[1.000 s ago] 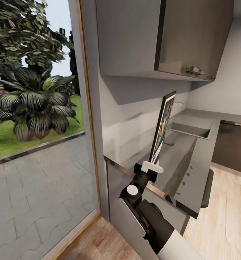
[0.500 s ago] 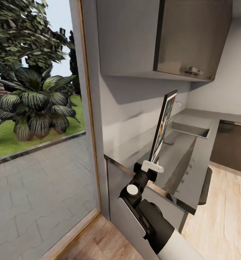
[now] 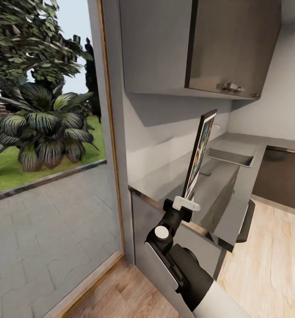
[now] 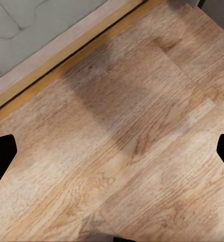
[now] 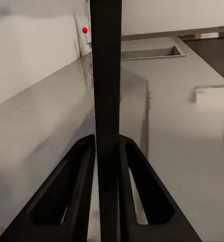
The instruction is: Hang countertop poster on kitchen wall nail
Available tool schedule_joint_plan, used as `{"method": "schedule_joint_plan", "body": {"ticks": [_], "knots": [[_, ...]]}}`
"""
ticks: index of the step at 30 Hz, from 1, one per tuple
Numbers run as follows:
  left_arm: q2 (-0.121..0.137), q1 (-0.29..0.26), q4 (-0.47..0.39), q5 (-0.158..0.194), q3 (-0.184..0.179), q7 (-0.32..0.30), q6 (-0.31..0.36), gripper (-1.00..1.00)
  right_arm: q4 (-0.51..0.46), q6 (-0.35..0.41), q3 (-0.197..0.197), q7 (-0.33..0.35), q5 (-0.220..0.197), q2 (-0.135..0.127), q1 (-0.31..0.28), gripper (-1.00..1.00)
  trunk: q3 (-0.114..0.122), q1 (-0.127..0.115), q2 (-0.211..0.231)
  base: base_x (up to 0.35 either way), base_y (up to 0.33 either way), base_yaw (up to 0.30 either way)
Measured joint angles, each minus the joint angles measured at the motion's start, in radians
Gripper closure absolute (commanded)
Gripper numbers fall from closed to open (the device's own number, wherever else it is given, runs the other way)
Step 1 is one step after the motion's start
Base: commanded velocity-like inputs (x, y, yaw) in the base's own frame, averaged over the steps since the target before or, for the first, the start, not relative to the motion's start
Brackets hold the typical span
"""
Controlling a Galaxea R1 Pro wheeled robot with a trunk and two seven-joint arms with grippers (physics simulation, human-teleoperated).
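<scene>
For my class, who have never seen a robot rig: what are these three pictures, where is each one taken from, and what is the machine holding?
These are simulator renders from a wheeled robot with two arms. The head view looks forward and down: the right gripper is shut on the poster, held upright and edge-on above the kitchen countertop, with the sink further along and a glass door to a garden. The right wrist view looks along that gripper's fingers: the dark strip between them is the poster's edge. The left wrist view looks down at the wooden floor; that gripper's dark fingertips sit wide apart, holding nothing.
</scene>
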Motion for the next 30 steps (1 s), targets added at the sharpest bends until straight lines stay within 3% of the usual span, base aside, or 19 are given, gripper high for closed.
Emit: {"method": "schedule_joint_plan", "body": {"ticks": [2,9,17,30], "knots": [[0.000,0.000,0.000,0.000,0.000,0.000,0.000,-1.00,0.000,0.000,0.003,-0.003,0.000,0.000,0.000,1.00,0.000,0.000,0.000,-0.088,0.000,0.000],[0.000,0.000,-0.001,0.000,0.000,0.000,0.000,-1.00,-0.032,-0.001,0.133,-0.115,0.001,0.000,0.000,1.00,0.000,0.000,0.000,-0.242,0.000,0.000],[0.000,0.000,-0.001,0.000,0.000,0.000,0.000,-1.00,-0.034,-0.001,0.147,-0.127,0.000,0.000,0.000,1.00,0.000,0.000,0.000,-0.127,0.000,0.000],[0.000,0.000,-0.001,0.000,0.000,0.000,0.000,-1.00,-0.034,-0.004,0.149,-0.126,-0.002,0.000,0.002,1.00,0.000,0.000,0.000,-0.311,0.000,0.000]]}}
